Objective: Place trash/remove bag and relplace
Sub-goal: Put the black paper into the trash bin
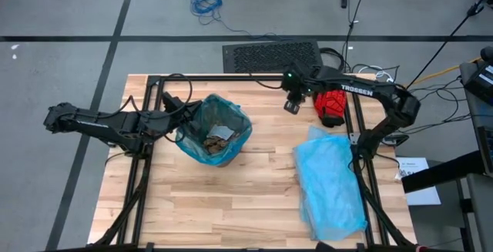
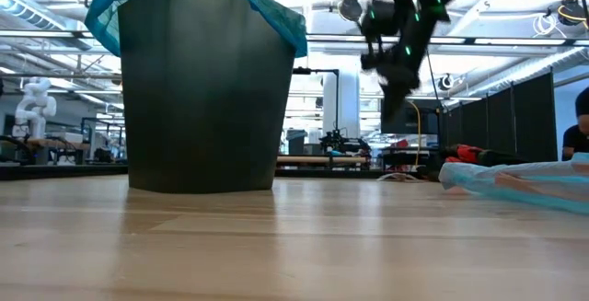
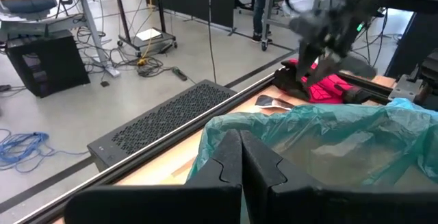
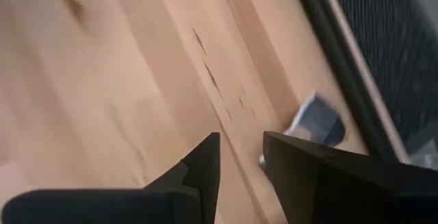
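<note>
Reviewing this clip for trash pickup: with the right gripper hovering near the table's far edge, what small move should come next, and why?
Probably lower the right gripper onto the small silvery piece and close. Its fingers stand slightly apart above bare wood, holding nothing, with the piece just ahead near the table edge. The bag in the bin already holds brown scraps, and the left gripper is shut at its rim.

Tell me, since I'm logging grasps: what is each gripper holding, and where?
Left gripper: shut on the bag's rim. Right gripper: empty, jaws apart above the table.

Teal bag [image 1: 231,121] lines the bin, brown trash [image 1: 214,139] inside; silvery piece [image 4: 316,122] lies apart
</note>
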You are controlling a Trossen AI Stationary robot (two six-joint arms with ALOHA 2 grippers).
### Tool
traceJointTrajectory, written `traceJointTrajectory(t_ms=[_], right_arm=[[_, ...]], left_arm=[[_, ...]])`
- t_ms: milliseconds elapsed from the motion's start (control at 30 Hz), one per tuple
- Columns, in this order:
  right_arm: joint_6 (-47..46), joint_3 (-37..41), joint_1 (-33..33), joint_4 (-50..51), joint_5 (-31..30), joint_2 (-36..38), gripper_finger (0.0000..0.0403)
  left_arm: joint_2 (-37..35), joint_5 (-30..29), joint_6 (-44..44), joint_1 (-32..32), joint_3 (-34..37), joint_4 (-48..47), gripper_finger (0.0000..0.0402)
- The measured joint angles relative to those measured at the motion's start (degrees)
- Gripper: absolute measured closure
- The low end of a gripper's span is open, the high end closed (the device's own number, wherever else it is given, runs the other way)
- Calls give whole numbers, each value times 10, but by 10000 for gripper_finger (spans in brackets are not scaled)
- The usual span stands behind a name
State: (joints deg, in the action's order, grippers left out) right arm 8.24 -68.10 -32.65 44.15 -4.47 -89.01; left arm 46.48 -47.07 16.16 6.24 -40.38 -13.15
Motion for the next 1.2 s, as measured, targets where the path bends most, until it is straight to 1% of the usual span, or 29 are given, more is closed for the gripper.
traceJointTrajectory(t_ms=[133,233,333,433,567,700,767,867,967,1067,1133,1200], right_arm=[[-7,92,-20,-71,-4,0,297],[-15,150,-22,-127,-39,0,295],[-14,188,-21,-166,-76,0,280],[-12,205,-21,-204,-105,0,252],[-11,213,-21,-239,-108,0,203],[10,213,-21,-260,-108,-5,156],[14,213,-21,-268,-108,-12,139],[14,213,-21,-277,-110,-30,123],[12,213,-21,-290,-137,-55,121],[-7,213,-23,-298,-172,-76,131],[-27,212,-27,-301,-189,-84,149],[-49,212,-32,-301,-211,-86,183]], left_arm=[[0,0,0,0,0,0,401],[0,0,0,0,0,0,401],[0,0,0,0,0,0,401],[0,0,0,0,0,0,401],[0,0,0,0,0,0,401],[0,0,0,0,0,0,401],[0,0,0,0,0,0,401],[0,0,0,0,0,0,401],[0,0,0,0,0,0,401],[0,0,0,0,0,-3,401],[0,0,0,0,0,-8,401],[0,1,1,0,0,-11,401]])
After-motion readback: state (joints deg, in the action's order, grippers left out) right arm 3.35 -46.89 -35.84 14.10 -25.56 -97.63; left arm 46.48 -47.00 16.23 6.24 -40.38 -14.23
